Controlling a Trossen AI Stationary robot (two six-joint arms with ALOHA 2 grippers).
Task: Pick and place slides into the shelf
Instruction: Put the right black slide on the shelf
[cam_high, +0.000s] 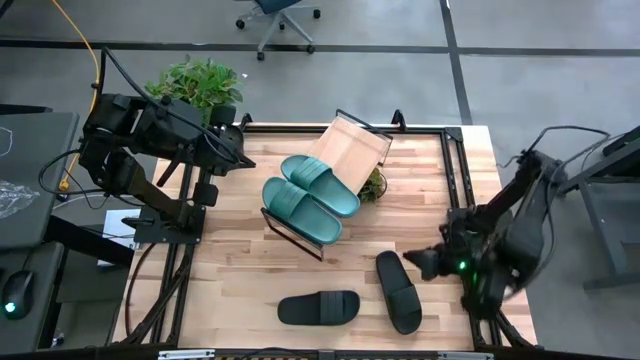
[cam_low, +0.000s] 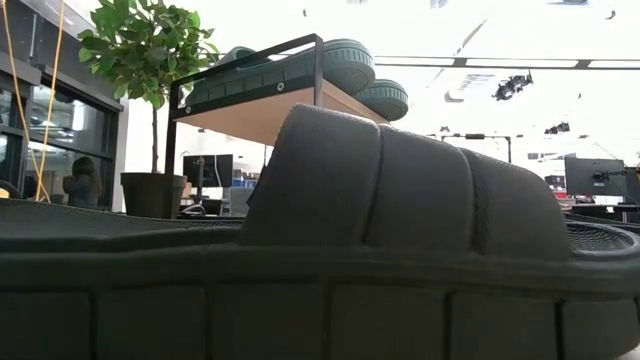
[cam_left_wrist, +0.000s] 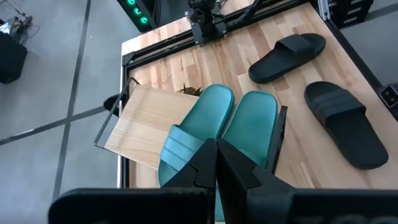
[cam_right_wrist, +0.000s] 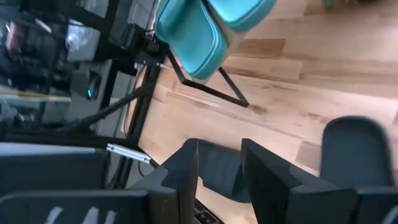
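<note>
Right pincer (cam_high: 428, 262) hovers half-open beside black slide (cam_high: 398, 291).

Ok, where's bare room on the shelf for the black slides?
The shelf board is bare on its upper half, beyond the two teal slides. Its lower end is crowded by that pair. On the tabletop, bare wood lies left of the black slides.

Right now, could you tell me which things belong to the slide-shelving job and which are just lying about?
Job: two teal slides on the shelf; two black slides on the table.
Lying about: potted plant; small plant beside the shelf; office chair.
</note>
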